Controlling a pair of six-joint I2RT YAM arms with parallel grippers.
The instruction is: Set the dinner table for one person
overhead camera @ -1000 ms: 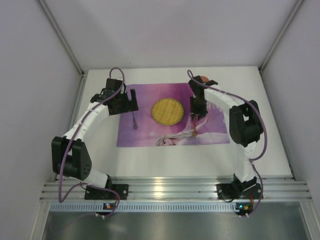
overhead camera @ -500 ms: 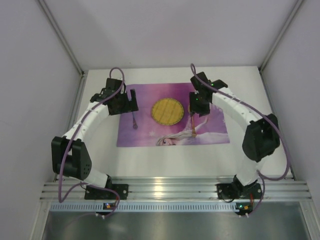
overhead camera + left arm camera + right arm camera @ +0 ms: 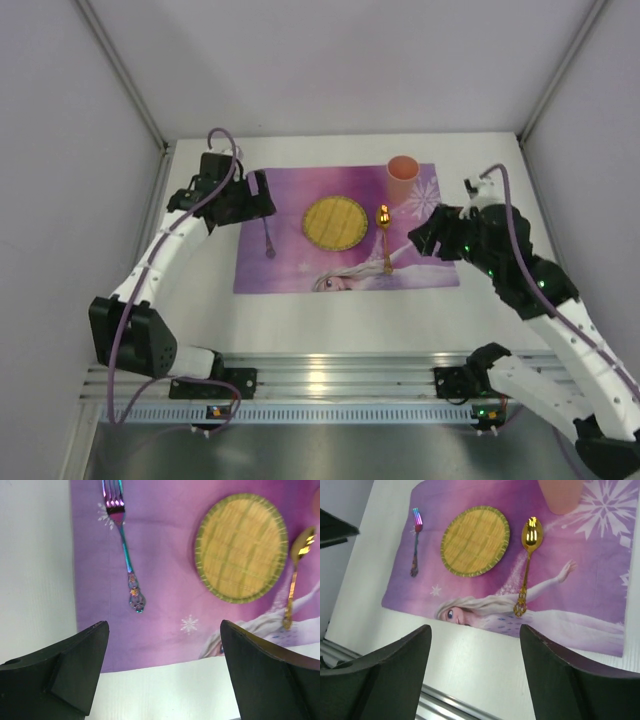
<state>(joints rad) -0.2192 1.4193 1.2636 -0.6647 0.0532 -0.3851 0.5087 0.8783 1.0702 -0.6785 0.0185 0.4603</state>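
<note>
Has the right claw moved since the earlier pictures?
Yes. The right claw withdrew rightward, off the gold spoon, toward the placemat's right edge.

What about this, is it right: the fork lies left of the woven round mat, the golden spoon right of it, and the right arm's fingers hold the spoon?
Not quite. The right wrist view shows the right arm's fingers open, holding nothing; the golden spoon lies free on the purple placemat. The fork and woven round mat are as stated.
</note>
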